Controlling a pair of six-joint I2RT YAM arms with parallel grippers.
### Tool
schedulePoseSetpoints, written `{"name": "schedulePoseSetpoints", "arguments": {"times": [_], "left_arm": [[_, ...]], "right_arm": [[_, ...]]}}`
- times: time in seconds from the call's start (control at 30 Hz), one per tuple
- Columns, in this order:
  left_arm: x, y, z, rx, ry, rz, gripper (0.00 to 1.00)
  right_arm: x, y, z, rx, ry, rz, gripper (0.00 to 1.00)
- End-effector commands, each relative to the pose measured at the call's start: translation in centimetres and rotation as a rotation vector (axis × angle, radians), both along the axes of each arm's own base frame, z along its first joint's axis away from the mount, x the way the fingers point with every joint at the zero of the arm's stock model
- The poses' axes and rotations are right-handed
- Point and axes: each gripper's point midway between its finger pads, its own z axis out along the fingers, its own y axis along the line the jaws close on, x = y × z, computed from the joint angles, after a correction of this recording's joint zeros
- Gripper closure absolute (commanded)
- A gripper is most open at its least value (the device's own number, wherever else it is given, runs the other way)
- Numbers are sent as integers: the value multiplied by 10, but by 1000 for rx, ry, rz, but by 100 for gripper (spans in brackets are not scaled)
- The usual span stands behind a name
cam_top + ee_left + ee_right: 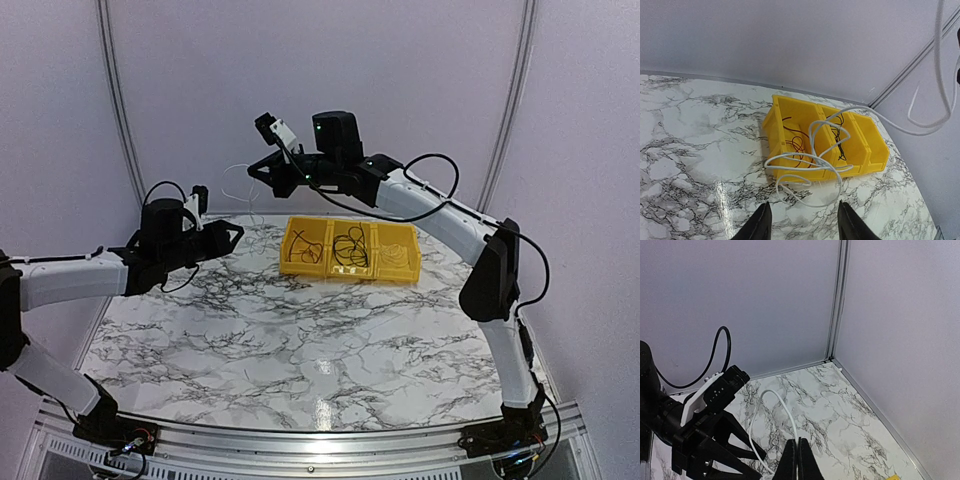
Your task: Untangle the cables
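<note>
A yellow three-compartment bin [299,266] stands at the back of the marble table; it also shows in the left wrist view [778,131]. A thin dark cable [796,143] lies in its left compartment and a thin black tangle [838,136] in the middle one [349,246]. A white cable [816,162] hangs in loops in the air left of the bin. My right gripper [798,450] is raised left of the bin [258,171], shut on this white cable [781,405]. My left gripper [802,225] is open and empty, raised to the left of the loops [236,232].
The right compartment [398,252] holds a pale coil. The booth walls and a corner post [836,300] stand close behind. My left arm's wrist and camera [705,405] are just below the right gripper. Bare marble [300,350] lies in front of the bin.
</note>
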Motion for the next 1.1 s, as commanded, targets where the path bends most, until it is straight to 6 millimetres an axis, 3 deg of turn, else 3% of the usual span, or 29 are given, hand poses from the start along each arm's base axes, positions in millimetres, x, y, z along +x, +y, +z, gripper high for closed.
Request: {"name": "schedulePoseSetpoints", "arguments": {"times": [0.0,0.47,0.7,0.93,1.07], "left_arm": [[9,-4,16,43,-67,-23,52],[28,-28,3,32,-31,-85,52],[25,-40,-7,-2,-3,-144,52],[37,-38,-38,10,67,-91,53],[46,-37,-67,25,110,-55,60]], "right_arm": [[-10,6,12,31,-6,31,100],[-18,8,17,48,6,77,100],[-18,9,19,54,1,77,100],[-23,12,24,70,4,96,100],[-34,11,44,115,4,142,100]]}}
